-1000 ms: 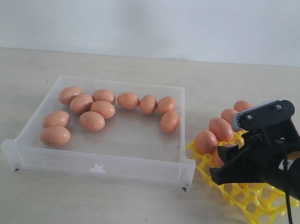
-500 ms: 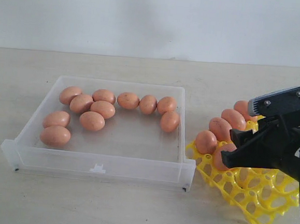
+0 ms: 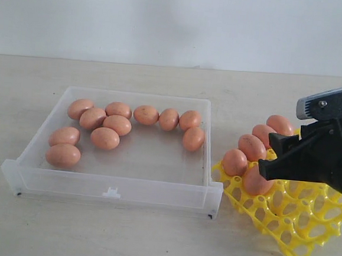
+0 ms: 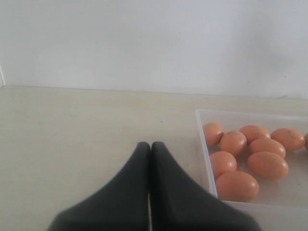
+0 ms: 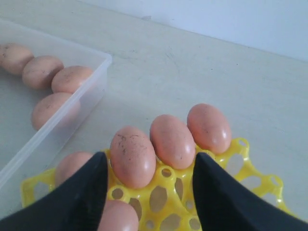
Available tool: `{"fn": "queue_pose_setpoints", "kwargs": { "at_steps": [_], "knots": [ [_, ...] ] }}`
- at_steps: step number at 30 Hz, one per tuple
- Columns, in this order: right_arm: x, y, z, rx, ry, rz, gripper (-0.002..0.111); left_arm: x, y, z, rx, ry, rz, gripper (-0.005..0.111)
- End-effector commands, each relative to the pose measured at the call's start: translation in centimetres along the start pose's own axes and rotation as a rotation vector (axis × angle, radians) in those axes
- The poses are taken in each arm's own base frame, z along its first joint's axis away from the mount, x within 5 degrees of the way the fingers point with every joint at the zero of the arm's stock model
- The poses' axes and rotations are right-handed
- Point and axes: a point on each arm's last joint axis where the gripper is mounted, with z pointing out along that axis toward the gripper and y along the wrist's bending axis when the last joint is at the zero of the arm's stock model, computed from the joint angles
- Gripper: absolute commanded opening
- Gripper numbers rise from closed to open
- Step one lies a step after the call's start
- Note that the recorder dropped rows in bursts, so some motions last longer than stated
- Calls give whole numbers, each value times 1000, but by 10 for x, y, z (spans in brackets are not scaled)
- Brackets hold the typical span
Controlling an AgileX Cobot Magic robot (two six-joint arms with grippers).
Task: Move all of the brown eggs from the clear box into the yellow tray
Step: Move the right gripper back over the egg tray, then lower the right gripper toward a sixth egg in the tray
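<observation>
Right gripper (image 5: 149, 156) spread wide, empty; brown eggs (image 5: 132, 156) in yellow tray (image 5: 238, 144) between fingers (image 5: 84, 192); left gripper (image 4: 150, 147) closed, empty

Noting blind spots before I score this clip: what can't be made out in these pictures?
- Exterior view: the black right gripper hides part of the bright yellow lattice egg tray, so its egg count is uncertain.
- Right wrist view: one brown oval egg is cut off by the frame edge.
- Left wrist view: the clear plastic box runs out of frame.
</observation>
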Motion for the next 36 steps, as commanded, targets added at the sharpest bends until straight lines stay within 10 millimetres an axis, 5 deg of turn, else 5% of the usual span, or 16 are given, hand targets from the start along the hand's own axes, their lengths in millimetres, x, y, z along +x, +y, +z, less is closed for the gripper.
{"fn": "queue_pose_setpoints", "kwargs": {
  "at_steps": [1,6,10,20,26,30,36],
  "knots": [
    [0,1,0,-17,55,25,51,1,0,0,-1,0,4,-4],
    [-3,8,3,-64,182,232,51,1,0,0,-1,0,4,-4],
    [-16,13,5,-109,222,213,51,1,0,0,-1,0,4,-4],
    [-117,71,13,-374,193,-24,51,1,0,0,-1,0,4,-4],
    [-141,123,58,-468,312,-133,52,1,0,0,-1,0,4,-4],
    [-144,158,91,-496,414,-332,64,1,0,0,-1,0,4,-4],
    [-141,196,126,-511,509,-615,64,1,0,0,-1,0,4,-4]
  ]
}}
